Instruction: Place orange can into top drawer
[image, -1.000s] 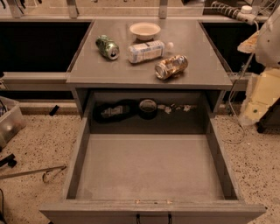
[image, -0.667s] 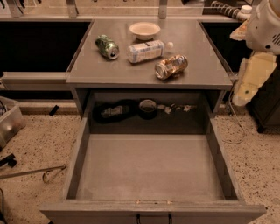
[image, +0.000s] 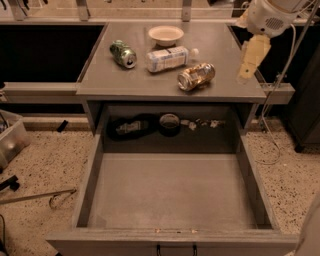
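can (image: 196, 76) lies on its side on the tabletop, left of the gripper (image: 248, 69), long axis slanting toward it; the gripper is open.

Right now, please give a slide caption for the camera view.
Orange can lies on the tabletop, gripper hovering to its right; top drawer stands open below.

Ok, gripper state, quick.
Gripper: empty, above the right edge of the counter; open. Orange can lies on the counter, apart from it.
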